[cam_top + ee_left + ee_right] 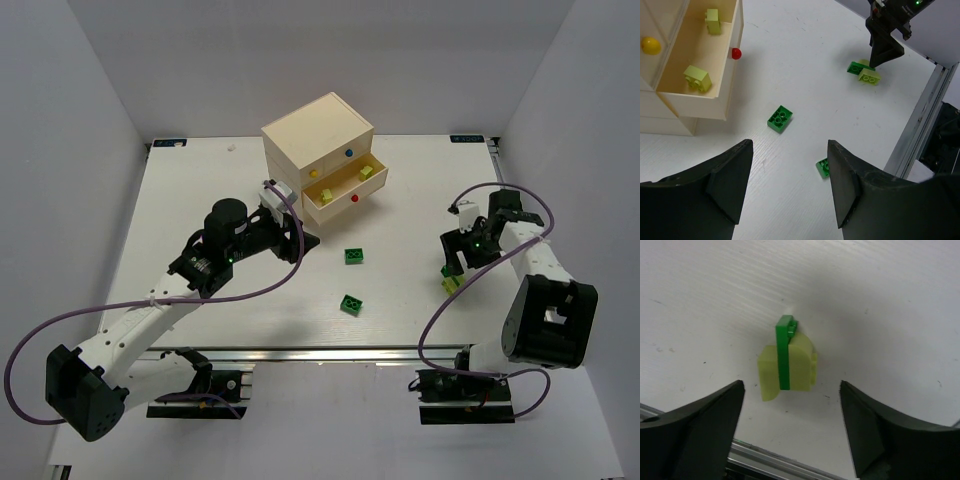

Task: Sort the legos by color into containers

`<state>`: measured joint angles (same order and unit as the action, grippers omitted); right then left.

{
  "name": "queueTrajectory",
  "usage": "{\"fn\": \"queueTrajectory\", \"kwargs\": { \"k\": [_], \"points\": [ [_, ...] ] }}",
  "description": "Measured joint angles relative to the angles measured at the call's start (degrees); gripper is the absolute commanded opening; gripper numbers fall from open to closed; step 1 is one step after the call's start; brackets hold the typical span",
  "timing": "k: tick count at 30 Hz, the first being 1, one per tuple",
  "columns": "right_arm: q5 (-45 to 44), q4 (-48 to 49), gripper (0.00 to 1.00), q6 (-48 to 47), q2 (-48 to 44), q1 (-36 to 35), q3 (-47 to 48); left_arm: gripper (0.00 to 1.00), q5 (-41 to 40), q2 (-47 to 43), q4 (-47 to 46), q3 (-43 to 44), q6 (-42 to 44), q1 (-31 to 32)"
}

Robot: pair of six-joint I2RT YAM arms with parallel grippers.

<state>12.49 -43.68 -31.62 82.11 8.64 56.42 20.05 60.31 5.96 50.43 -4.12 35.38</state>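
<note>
Right jaws wide above yellow-green lego [801,366]

**Bricks and drawer chest, placed from your two grippers**

Just ahead of your right gripper [791,385], centred between its fingers, a thin green brick [784,352] stands on edge, touching a yellow-green brick [801,365]. Ahead of your left gripper [790,150], a green brick [780,119] lies studs up. A second green brick [823,167] lies just beside its right finger, partly hidden. Forward and left of it, the cream chest [318,140] has one drawer [715,107] standing open, with two yellow-green bricks [697,78] inside.
</note>
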Motion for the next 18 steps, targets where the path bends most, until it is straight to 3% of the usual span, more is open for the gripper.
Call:
{"fn": "queueTrajectory", "kwargs": {
  "k": [6,18],
  "points": [
    [3.34,-0.33,0.89,-3.15,0.76,-0.09,-1.86,0.71,0.13,0.02,-0.02,0.00,-0.02,0.00],
    [1.44,2.58,0.88,-6.45,0.44,-0.13,-8.72,0.71,0.17,0.04,-0.02,0.00,0.00,0.00]
  ]
}}
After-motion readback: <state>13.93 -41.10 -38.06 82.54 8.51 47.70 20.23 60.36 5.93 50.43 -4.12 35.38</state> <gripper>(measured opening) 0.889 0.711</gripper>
